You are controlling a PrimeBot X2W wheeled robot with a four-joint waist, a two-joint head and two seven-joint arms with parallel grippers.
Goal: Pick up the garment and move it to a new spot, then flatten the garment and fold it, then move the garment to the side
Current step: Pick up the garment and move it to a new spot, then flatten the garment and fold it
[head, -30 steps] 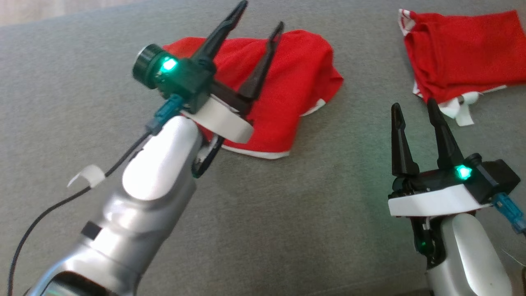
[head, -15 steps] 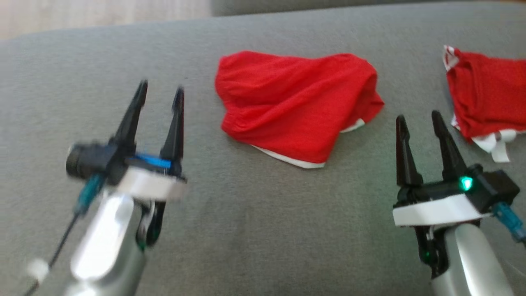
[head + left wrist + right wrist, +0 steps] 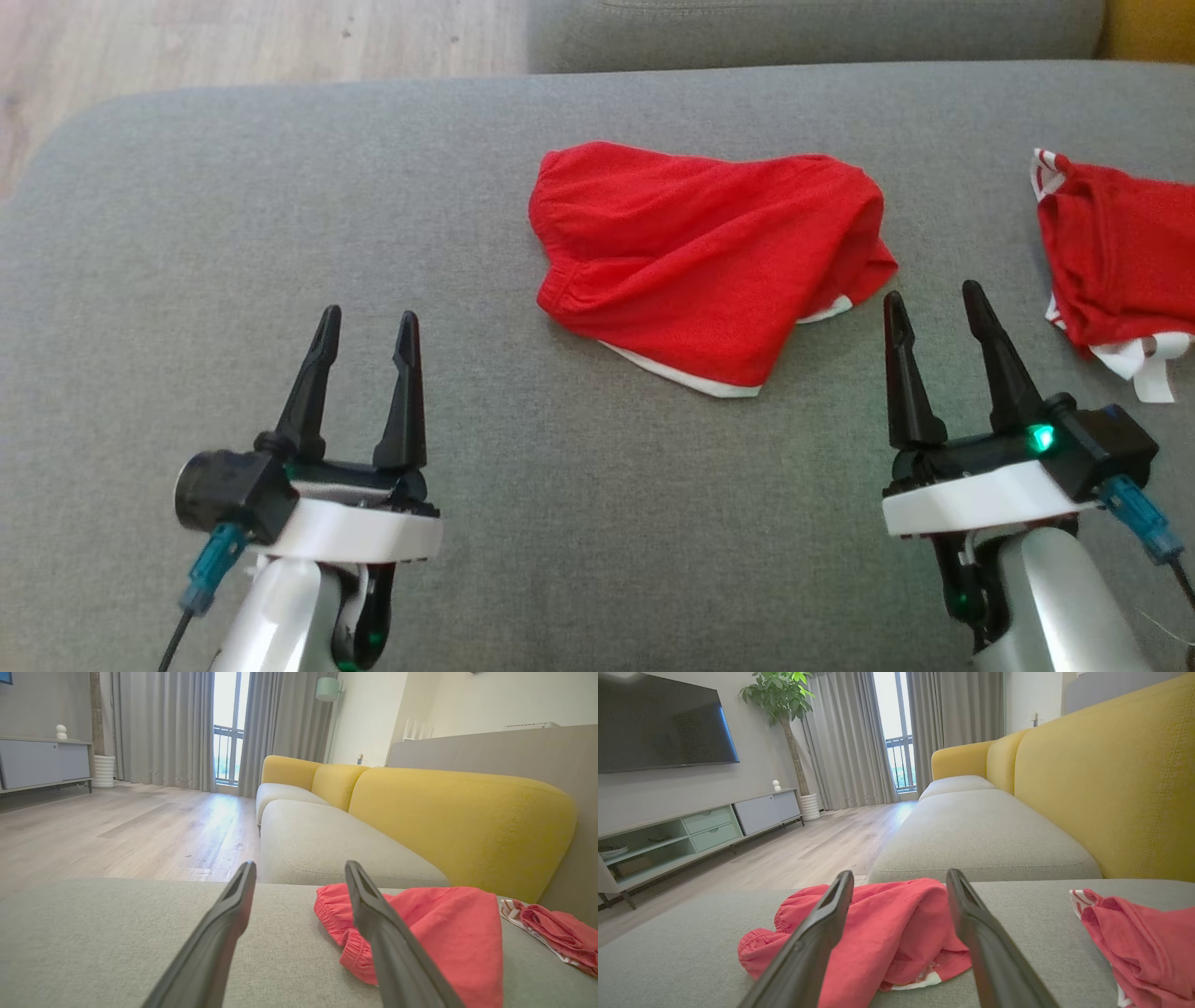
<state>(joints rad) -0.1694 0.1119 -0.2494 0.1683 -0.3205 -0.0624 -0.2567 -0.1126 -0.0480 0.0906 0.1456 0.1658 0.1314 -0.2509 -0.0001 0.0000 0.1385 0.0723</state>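
Note:
A red garment point(image 3: 709, 261) with white trim lies folded in a bunch on the middle of the grey sofa cushion point(image 3: 280, 187). My left gripper point(image 3: 369, 317) hovers open and empty at the lower left, well clear of the garment. My right gripper point(image 3: 934, 294) is open too, its fingertips just short of the garment's right corner. In the left wrist view the garment point(image 3: 434, 924) lies right of the open left gripper point(image 3: 300, 865). In the right wrist view the garment point(image 3: 887, 924) lies straight ahead between and beyond the fingers of the open right gripper point(image 3: 900, 873).
A second red garment with white striped trim point(image 3: 1120, 261) lies at the cushion's right edge, also seen as a red heap point(image 3: 1143, 938). Wooden floor point(image 3: 233, 37) lies past the far left edge. Another grey cushion point(image 3: 327, 844) and the yellow sofa back point(image 3: 467, 821) stand beyond.
My left gripper has pulled back from over the garment to the lower left, still open. The head camera has shifted, so everything sits lower in the picture. The right gripper has moved a little.

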